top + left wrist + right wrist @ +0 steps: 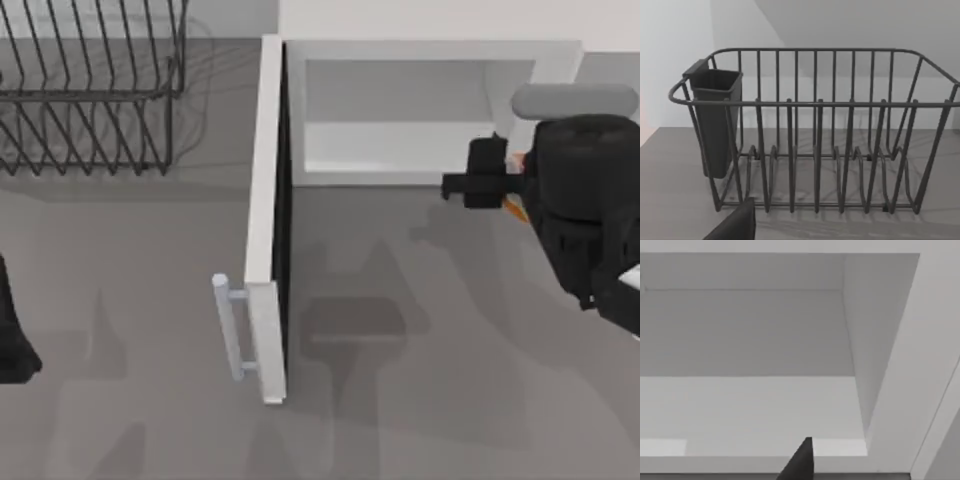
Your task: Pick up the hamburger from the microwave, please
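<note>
With door swung wide, boxy white microwave (430, 110) — right gripper (487, 172) at mouth, jaws' state unclear.

Rendered kitchen counter mock-up. Plain grey table (120, 420), white microwave (430, 50) at 1 o'clock with door (268, 200) swung open, black wire dish rack (90, 90) with cutlery cup (715, 120) at 11 o'clock. Flat white walls behind.

Lighting even and diffuse, moderately bright; no glare. Soft overlapping shadows lie on the table (400, 400) ahead of the right gripper (480, 180). The wire rack (90, 100) casts thin line shadows. The microwave (420, 110) interior is unevenly lit. Edges slightly soft throughout.
</note>
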Robot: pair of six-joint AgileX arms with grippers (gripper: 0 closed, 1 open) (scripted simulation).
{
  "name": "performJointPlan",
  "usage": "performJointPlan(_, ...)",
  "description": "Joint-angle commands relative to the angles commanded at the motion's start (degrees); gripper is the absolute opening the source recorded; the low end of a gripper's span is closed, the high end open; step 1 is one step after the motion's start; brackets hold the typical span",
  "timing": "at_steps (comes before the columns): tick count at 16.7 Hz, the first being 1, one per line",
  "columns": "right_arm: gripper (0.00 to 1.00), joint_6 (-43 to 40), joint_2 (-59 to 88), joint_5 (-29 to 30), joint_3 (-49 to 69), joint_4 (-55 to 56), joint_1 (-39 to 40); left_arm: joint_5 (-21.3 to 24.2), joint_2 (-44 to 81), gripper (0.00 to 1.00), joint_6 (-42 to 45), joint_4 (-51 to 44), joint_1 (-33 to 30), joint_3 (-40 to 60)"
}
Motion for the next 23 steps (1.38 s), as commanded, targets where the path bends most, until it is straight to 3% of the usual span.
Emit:
performJointPlan(8,0.00,0.1,20.4,0.4,-7.2,29.9,0.2,0.0,0.0,1.00,0.0,0.0,0.0,0.0)
performJointPlan(15,0.00,0.0,24.4,0.2,-9.2,35.0,0.0,0.0,0.0,1.00,0.0,0.0,0.0,0.0)
performJointPlan(23,0.60,0.0,24.4,0.2,-9.2,35.0,0.0,0.0,0.0,1.00,0.0,0.0,0.0,0.0)
